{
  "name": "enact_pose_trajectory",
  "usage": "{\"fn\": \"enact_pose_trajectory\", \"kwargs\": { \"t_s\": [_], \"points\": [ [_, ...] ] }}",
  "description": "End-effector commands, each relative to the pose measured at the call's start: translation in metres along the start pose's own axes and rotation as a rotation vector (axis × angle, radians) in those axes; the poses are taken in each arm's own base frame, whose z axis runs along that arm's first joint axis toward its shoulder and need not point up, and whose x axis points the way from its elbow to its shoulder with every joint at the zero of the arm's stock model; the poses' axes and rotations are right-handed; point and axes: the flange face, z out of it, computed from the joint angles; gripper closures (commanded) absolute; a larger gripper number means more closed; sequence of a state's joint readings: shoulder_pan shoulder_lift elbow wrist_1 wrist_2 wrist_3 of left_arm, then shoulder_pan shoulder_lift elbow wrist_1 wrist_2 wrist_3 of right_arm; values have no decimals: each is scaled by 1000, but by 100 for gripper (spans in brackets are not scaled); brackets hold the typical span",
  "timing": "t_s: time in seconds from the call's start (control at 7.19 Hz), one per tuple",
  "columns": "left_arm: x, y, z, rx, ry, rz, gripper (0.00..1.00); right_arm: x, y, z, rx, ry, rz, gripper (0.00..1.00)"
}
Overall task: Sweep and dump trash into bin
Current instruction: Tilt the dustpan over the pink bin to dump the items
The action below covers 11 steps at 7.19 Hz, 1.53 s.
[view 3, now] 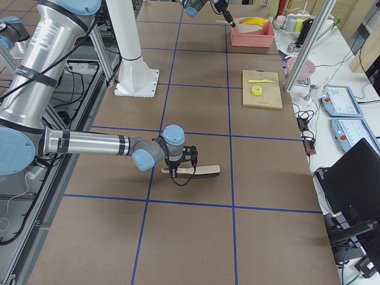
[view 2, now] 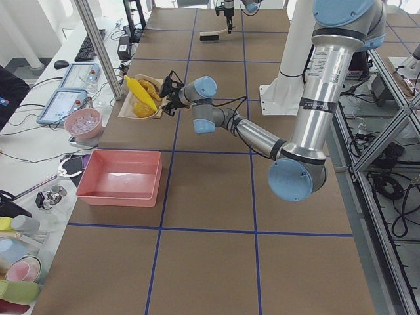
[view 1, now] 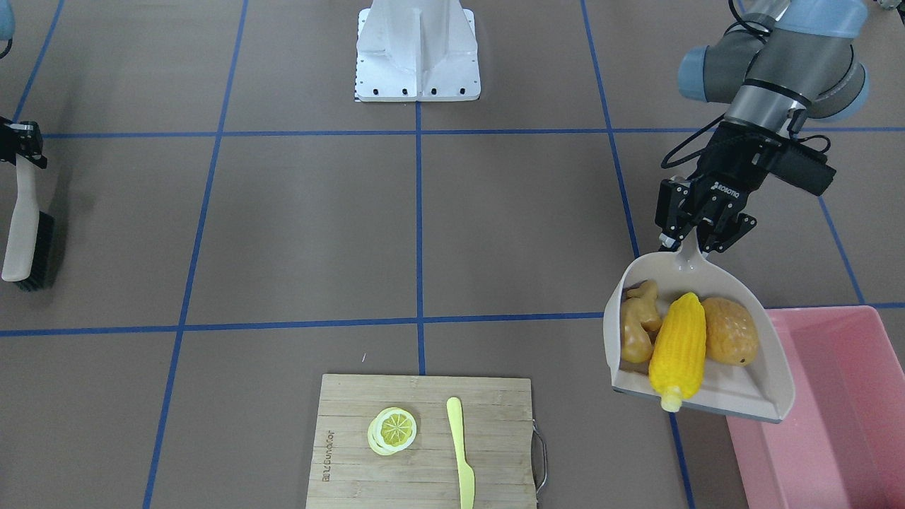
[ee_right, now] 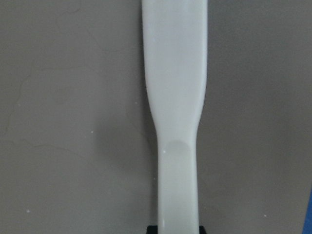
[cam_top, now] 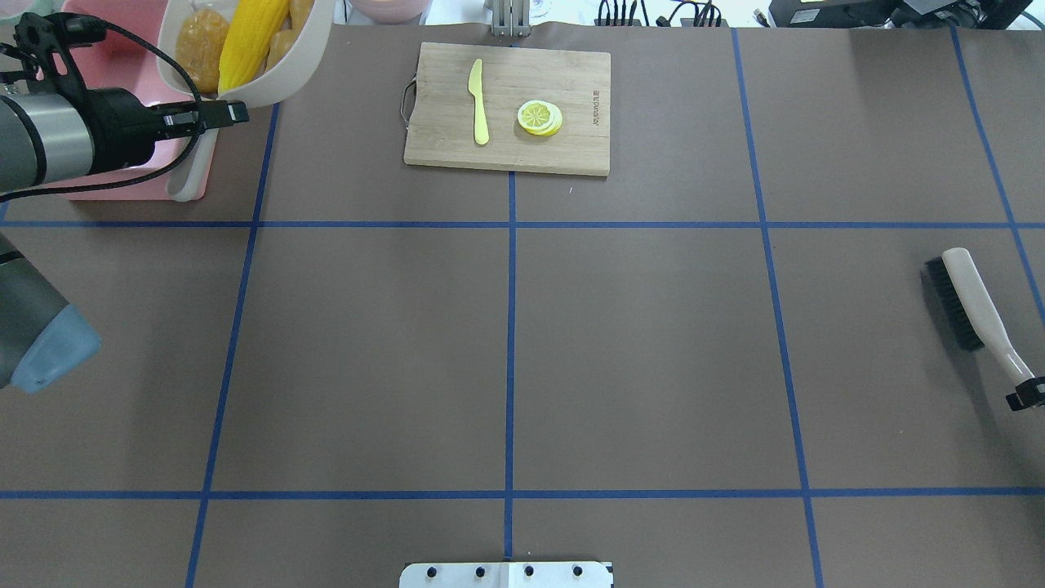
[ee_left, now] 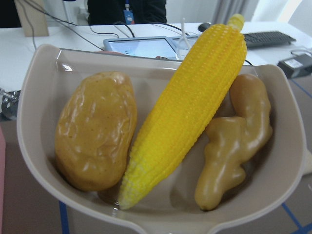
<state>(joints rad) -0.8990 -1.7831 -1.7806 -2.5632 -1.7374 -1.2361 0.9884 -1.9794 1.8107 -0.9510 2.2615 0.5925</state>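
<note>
Right tool (view 1: 21, 145) pinches the handle of the beige, black-bristled brush (view 1: 25, 233). Knobbly tan ginger root (view 1: 640, 318), yellow corn cob (view 1: 679, 350) and brown wrinkled potato-like lump (view 1: 730, 331) lie side by side inside the beige plastic dustpan (view 1: 774, 375). The left tool (view 1: 696, 230) clamps its handle, holding it raised beside the large pink plastic bin (view 1: 834, 410).

glossy plastic corn cob (ee_left: 190, 112), smooth dustpan (ee_left: 39, 92) (matt beige), wooden board (view 1: 495, 424)

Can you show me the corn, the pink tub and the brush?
corn (view 1: 677, 350): front-facing view, middle of the cob.
pink tub (view 1: 841, 424): front-facing view, bare inside of the tub.
brush (cam_top: 976, 298): overhead view, pale handle.
</note>
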Motion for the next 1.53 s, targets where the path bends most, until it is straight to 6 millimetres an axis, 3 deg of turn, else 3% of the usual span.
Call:
{"fn": "enact_pose_trajectory", "kwargs": {
  "t_s": [0.0,0.28,0.56,0.83,0.97,1.39],
  "points": [
    [-5,2,-12,7,28,-254,100,8,0,1,-8,-11,19,100],
    [-22,1,-33,3,83,-494,100,9,-1,-1,-3,-13,24,100],
    [-60,-11,-60,-29,61,-567,100,13,0,0,-4,-9,36,46],
    [-73,-33,-76,-45,55,-815,100,21,-1,-3,2,-15,59,0],
    [-73,-34,-77,-46,54,-883,100,26,-9,-17,34,-36,81,0],
    [-73,-35,-77,-44,54,-954,100,71,-21,-59,100,-39,81,0]
  ]
}}
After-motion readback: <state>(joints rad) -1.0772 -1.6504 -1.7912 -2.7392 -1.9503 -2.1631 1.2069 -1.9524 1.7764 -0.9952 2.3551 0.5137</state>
